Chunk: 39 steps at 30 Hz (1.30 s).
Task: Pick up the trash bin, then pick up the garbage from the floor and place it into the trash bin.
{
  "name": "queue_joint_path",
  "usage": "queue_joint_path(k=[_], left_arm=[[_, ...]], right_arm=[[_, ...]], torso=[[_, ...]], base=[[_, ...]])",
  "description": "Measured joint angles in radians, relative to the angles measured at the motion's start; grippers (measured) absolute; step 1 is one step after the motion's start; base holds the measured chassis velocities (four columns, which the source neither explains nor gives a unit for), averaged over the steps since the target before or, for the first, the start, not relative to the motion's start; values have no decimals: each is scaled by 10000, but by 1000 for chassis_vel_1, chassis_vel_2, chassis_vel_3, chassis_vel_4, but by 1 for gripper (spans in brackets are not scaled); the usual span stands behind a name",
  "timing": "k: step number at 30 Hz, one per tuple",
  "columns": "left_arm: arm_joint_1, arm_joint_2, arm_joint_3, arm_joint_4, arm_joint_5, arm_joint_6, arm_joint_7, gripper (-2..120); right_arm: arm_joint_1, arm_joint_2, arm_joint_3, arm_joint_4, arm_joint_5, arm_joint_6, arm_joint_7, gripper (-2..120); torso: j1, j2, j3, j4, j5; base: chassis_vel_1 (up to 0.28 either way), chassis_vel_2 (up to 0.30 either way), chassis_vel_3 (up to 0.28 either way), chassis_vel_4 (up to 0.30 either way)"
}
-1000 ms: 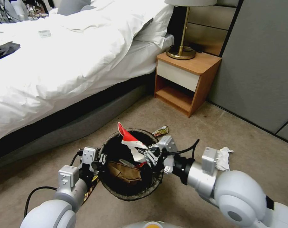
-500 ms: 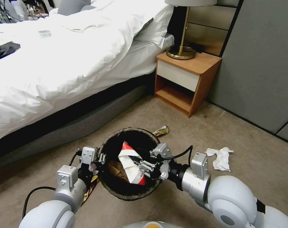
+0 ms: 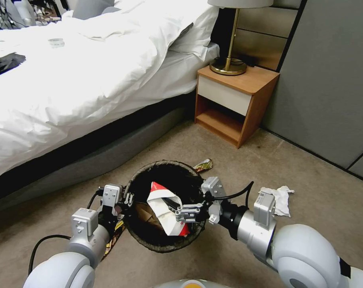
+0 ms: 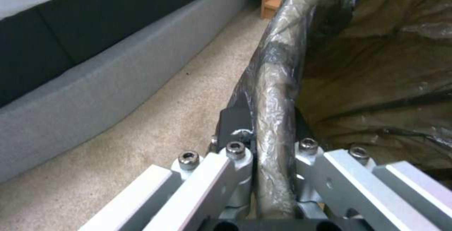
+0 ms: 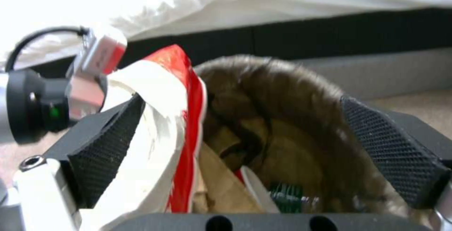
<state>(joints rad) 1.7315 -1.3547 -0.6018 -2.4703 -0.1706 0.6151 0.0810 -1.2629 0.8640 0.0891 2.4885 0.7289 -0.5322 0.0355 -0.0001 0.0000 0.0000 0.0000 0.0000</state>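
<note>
Right gripper spread over trash bin; carton against one finger.

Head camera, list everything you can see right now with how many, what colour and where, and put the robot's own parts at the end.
Trash bin: one, dark bag over its rim, on the carpet before the robot.
Paper carton: one, red and white, in the bin's mouth.
Brown paper: one, inside the bin.
Tissue: one, white, on the carpet to the robot's right.
Snack wrappers: two, yellowish, on the carpet, one behind the bin and one left of it.
Bed: one, white bedding, to the left.
Nightstand: one, wood with a white drawer, beside the bed.
Lamp: one, brass stem, on the nightstand.
Left gripper: shut on the bin's rim.
Right gripper: open, over the bin, carton against one finger.
</note>
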Motion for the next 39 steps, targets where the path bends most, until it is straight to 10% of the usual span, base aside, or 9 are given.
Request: queue_joint_path(k=[29, 39], left_arm=[[-141, -5, -70, -4, -82, 1, 47, 1], [-148, -14, -33, 28, -72, -1, 56, 1]], right_arm=[[-384, -56, 1047, 127, 65, 532, 401, 100], [299, -105, 496, 123, 4050, -1109, 3219, 100]], torso=[[0, 0, 0, 0, 0], [0, 0, 0, 0, 0]], base=[[0, 0, 0, 0], [0, 0, 0, 0]])
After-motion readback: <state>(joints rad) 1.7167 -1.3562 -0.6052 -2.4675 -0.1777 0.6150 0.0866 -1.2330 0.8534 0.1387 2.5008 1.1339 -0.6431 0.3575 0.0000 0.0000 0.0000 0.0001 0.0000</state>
